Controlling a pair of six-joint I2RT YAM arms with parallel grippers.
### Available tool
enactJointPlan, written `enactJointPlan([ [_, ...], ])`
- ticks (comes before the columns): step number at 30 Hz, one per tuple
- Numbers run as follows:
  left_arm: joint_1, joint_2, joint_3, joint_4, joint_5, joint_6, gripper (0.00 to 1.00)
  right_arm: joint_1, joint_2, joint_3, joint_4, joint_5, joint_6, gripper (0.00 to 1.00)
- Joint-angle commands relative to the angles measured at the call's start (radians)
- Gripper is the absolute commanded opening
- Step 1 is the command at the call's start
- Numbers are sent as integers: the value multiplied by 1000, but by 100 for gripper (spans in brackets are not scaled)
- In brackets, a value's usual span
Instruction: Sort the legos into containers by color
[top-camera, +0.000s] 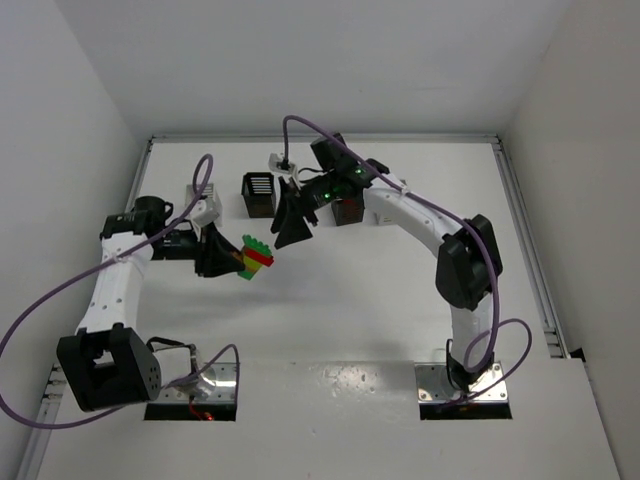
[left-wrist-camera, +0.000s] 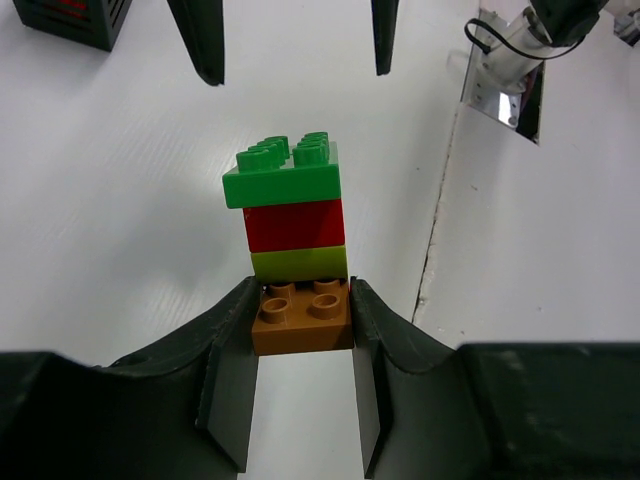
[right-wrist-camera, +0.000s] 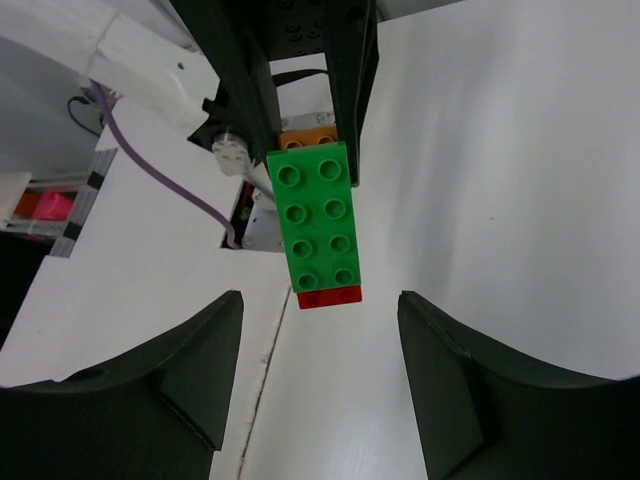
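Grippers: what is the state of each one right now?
Left gripper: shut on the orange-brown brick near the bottom of the lego stack.
Right gripper: open, holding nothing.

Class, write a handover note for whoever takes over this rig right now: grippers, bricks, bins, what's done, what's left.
Left gripper: shut on the orange-brown brick, second from the base of a five-brick stack.
Right gripper: open, facing the green brick at the stack's other end.
Between those: red brick, yellow-green brick.
Done: something red shows through the slats of a black bin.
Left: pull the stack apart and bin each brick by colour.
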Motion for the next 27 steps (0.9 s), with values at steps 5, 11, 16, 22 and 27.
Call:
enactJointPlan([
  [5,-75,-58,-35,195,68,-191,32,18,-97,-41,83,-88,63,65],
  [11,-88,-76,-45,278,29,-277,32,38,-97,-50,83,-68,63,65],
  [16,-97,-85,-54,301,29,-299,32,78,-88,-41,32,27,7,65],
  [22,-120,-95,-63,310,20,-299,32,87,-79,-32,23,114,-4,65],
  [27,-129,-104,-63,310,20,-299,32,87,-79,-23,44,160,5,65],
])
